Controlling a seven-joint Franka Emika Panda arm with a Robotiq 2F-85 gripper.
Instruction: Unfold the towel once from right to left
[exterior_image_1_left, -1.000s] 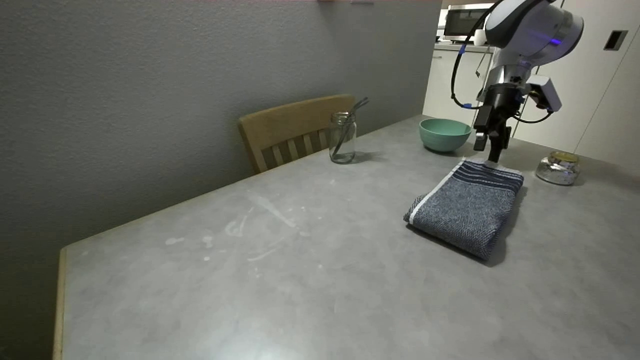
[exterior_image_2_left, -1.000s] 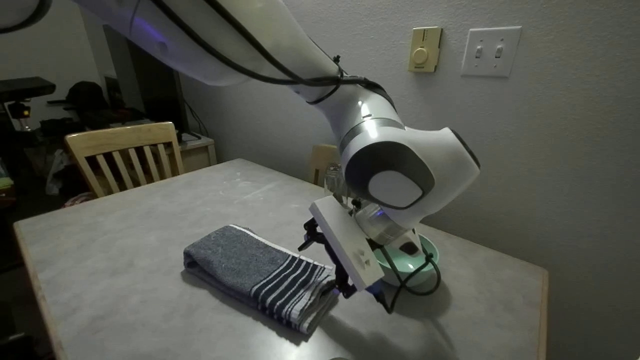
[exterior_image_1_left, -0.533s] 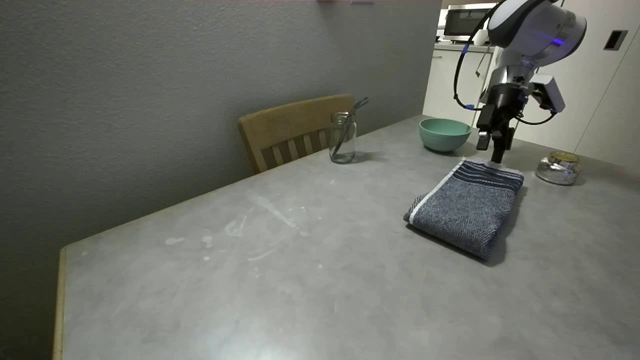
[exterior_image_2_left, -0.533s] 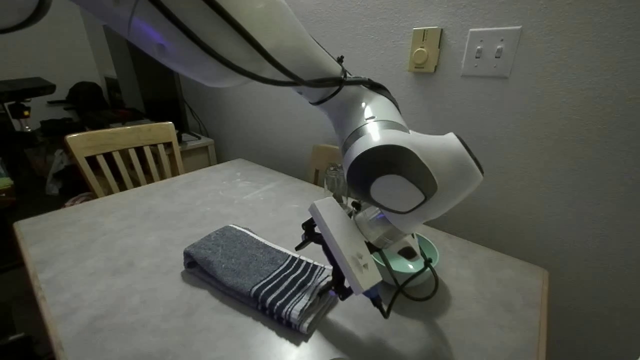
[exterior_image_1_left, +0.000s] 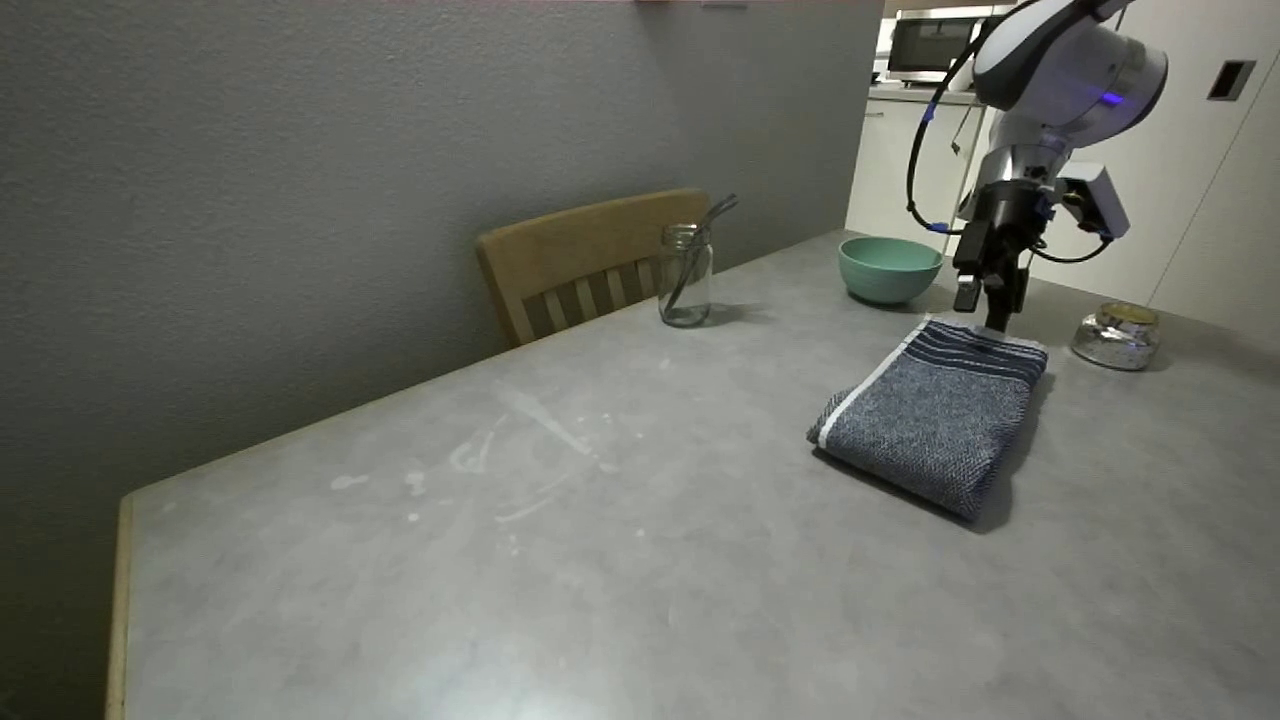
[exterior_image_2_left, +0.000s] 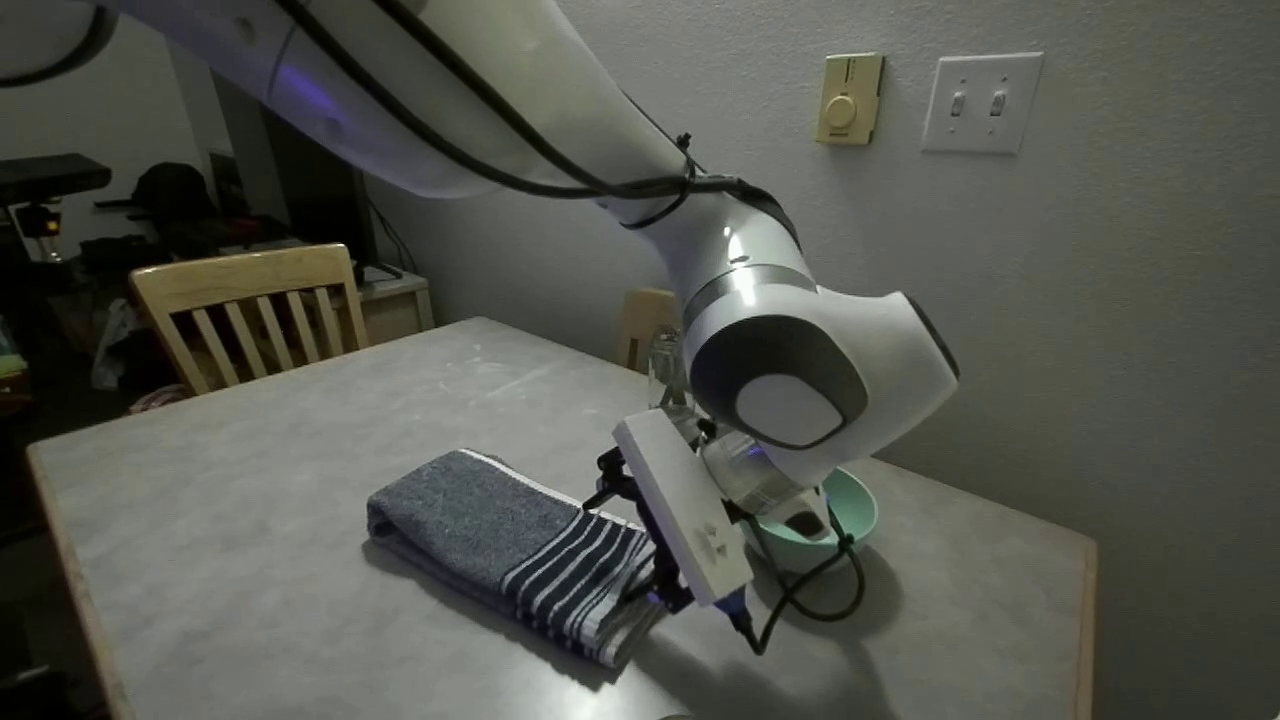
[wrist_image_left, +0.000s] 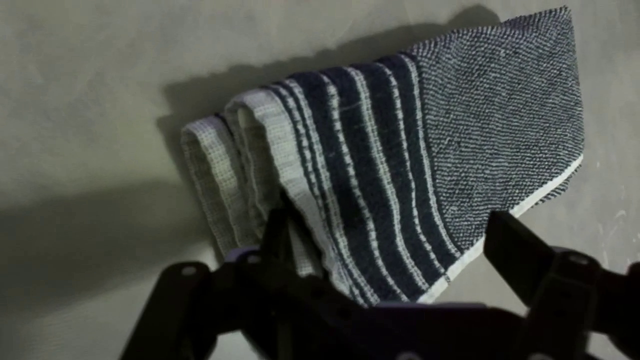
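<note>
Currently, towel (exterior_image_1_left: 925, 430) lies folded on table (exterior_image_1_left: 650, 520) near the teal bowl (exterior_image_1_left: 890, 272), striped end (wrist_image_left: 370, 170) closest to it. Gripper (wrist_image_left: 389, 223) spread wide, also near the bowl, at that bowl-side end; contact with the towel: cannot tell.

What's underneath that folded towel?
The towel lies on the grey table, which shows around its edges. Anything else beneath is covered, so I can't tell whether something is there.

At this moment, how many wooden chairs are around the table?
2: one wooden chair, in both exterior views, between the wall and the table; another chair, in an exterior view, at a different table edge. More may be hidden.
</note>
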